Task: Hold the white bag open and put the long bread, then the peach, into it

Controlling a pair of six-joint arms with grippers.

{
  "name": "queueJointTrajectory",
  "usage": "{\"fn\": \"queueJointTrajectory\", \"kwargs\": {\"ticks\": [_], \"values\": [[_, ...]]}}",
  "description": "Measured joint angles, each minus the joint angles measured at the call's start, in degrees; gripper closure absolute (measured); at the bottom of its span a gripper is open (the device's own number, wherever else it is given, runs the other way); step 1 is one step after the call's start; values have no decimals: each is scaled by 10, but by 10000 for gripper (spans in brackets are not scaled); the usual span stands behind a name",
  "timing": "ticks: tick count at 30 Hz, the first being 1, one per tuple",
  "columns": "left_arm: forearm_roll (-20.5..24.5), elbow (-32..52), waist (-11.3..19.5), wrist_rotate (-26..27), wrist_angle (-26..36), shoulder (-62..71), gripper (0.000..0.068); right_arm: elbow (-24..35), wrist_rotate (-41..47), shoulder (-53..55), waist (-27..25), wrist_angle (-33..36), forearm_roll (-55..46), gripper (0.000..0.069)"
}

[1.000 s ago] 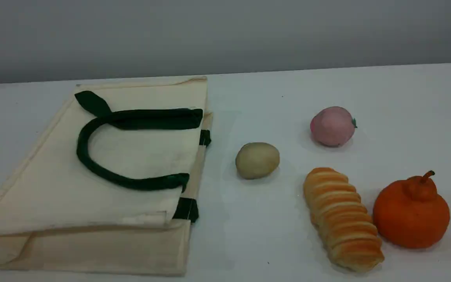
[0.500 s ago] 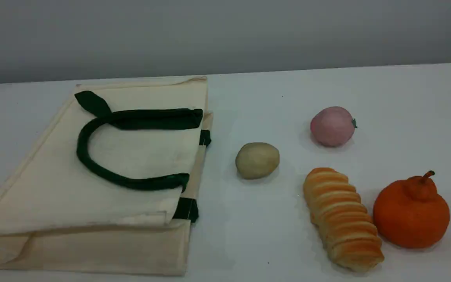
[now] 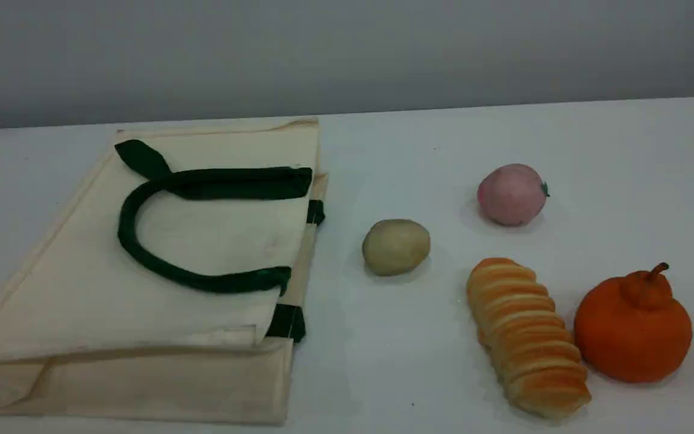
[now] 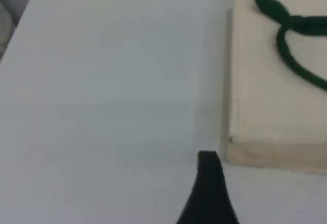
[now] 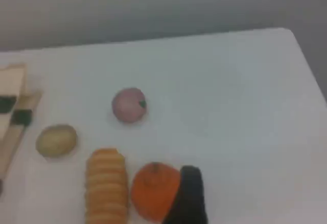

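Canvas white bag [image 4: 265, 81] lies flat, near & R of left jaws

Desk [image 3: 624, 157]: plain white matte top, its far edge running straight below a plain grey wall [image 3: 347, 54]. Light soft and even; shadows faint, short. Right wrist view shows the desk's far right corner.

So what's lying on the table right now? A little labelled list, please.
bag: white bag, flat and closed, on the left of the table, green handle on top
bread: long bread, front right, beside the orange citrus
peach: peach, behind the bread, apart from it
other: beige lump, right of the bag
grippers: left gripper and right gripper open, holding nothing
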Motion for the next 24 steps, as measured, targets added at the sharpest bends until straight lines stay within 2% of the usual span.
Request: {"fn": "queueJointTrajectory", "kwargs": {"ticks": [3,8,17,24], "values": [[27,-16,-18,-21,0,45,179,-28,2,39,0,-28,9,108],[40,-73,-48,-39,-23,141,179,-88,2,122,0,-52,29,108],[46,-175,-48,-49,-51,333,179,-210,2,299,0,-53,46,108],[56,-227,-48,-49,-70,490,179,-229,1,424,0,-56,46,108]]}}
